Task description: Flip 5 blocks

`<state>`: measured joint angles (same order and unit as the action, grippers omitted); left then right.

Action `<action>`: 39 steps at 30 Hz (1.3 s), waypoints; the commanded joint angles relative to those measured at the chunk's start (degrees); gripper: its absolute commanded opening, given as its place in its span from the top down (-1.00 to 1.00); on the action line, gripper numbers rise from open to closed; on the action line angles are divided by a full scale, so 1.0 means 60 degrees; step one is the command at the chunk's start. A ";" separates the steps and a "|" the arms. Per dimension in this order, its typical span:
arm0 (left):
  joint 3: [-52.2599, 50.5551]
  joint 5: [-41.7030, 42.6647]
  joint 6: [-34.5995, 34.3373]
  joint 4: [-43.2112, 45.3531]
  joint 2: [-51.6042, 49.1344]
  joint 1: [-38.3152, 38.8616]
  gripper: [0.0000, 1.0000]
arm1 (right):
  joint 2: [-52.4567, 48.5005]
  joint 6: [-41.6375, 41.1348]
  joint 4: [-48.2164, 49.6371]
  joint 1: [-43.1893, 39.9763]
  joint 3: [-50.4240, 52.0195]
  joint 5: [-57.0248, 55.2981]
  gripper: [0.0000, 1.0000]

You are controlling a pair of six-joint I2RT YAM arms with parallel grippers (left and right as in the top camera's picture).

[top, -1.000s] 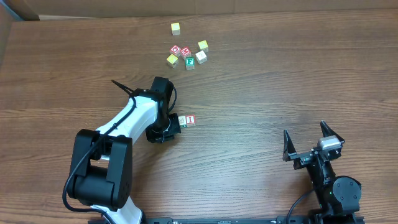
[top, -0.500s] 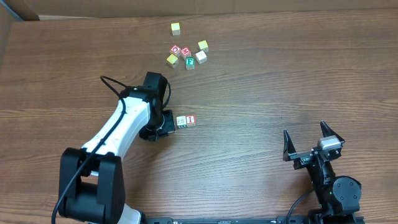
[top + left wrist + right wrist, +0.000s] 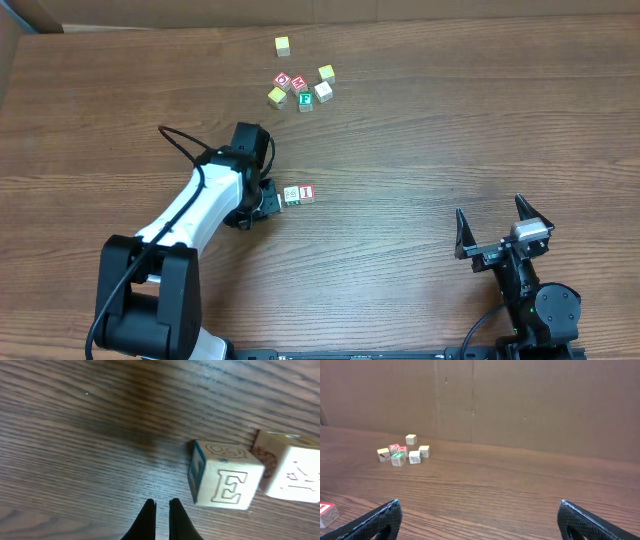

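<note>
Now finds the left end effector (image 3: pixel 262 200) clenched, fingertips (image 3: pixel 147 520) pressed together with nothing between them, low over the table (image 3: pixel 420 150) near its middle. Sits just at 9 o'clock of a pair of blocks, apart from them by a thin gap in the left wrist view. Shows in this pair the green-print block (image 3: pixel 292 195) and, touching it at 3 o'clock, the red I block (image 3: pixel 307 192). Gives from the left wrist a pale E on the near side face of the first one, and a blue-framed face turned to 9 o'clock.

Places the other cubes in a loose group at 12 o'clock, near the far edge of the table. Counts there the green F block (image 3: pixel 305 100), a pale block (image 3: pixel 323 91) just at 1 o'clock of it, two red-topped cubes (image 3: pixel 283 80) at 10 to 11 o'clock of it, and yellow-topped cubes (image 3: pixel 276 96) around, one of them alone farther toward 12 o'clock. Cannot tell the print on the pale block.

Shows the right end effector (image 3: pixel 492 215) released, jaws spread wide and empty, at 4 o'clock of the table, well apart from every block.
</note>
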<state>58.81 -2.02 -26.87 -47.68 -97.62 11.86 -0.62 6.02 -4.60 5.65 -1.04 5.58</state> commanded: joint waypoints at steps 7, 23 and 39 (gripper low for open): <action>-0.0889 0.0528 -0.0317 0.0911 -0.0106 -0.0029 0.92 | 0.0066 0.0000 0.0040 -0.0044 0.0098 0.0011 -1.00; -0.1115 0.0594 -0.0539 0.1883 -0.0106 -0.0026 0.91 | 0.0066 0.0004 0.0040 -0.0044 0.0098 0.0011 -1.00; -0.1115 0.0499 -0.0597 0.2288 -0.0106 -0.0029 0.90 | 0.0066 0.0000 0.0040 -0.0044 0.0098 0.0011 -1.00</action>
<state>52.58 0.86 -29.69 -34.44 -97.67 11.86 -0.62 6.02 -4.58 5.65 -1.04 5.58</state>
